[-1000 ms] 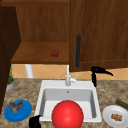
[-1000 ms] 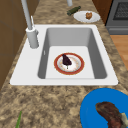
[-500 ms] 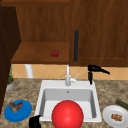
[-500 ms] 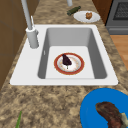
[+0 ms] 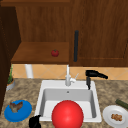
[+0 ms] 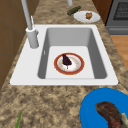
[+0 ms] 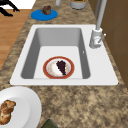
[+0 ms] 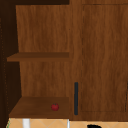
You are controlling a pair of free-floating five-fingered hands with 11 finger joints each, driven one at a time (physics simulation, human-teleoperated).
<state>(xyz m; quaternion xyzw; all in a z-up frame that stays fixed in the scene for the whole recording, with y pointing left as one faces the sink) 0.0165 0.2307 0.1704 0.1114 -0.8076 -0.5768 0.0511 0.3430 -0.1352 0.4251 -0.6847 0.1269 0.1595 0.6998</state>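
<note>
Kitchen sink [image 5: 96, 100], right hand [image 5: 93, 74] above, fingers straight

Open sink basin [image 6: 50, 37] around red plate [image 6: 69, 64]; faucet [image 6: 30, 27] along its rear rim.

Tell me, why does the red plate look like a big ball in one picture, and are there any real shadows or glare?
In the front view the red plate looms as a shaded red ball, lighter toward the top. The left side view shows the plate lying in the sink, softly blurred. There is a soft highlight on the red ball. The right hand is a plain black silhouette by the faucet.
</note>
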